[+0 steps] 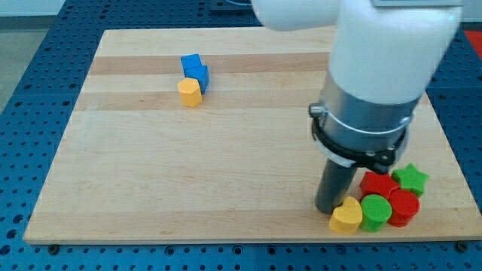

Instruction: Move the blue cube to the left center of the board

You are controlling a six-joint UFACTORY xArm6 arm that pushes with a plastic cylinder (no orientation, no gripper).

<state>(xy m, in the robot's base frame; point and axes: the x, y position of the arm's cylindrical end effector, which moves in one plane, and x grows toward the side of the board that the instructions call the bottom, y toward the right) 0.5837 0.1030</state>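
My tip (328,208) is sitting beside the yellow heart (346,217), far from the blue cube (194,69); gripping nothing. The blue triangular block, seemingly touching the cube, risks getting dragged along.

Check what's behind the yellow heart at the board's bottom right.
Behind the yellow heart stands my rod; my tip touches or nearly touches its upper left. To the heart's right: green cylinder, red blocks, green star. The arm covers the board farther back.

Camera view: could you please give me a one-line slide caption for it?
My tip rests beside the yellow heart in the bottom-right cluster, far from the blue cube touching a blue triangular block at upper left.
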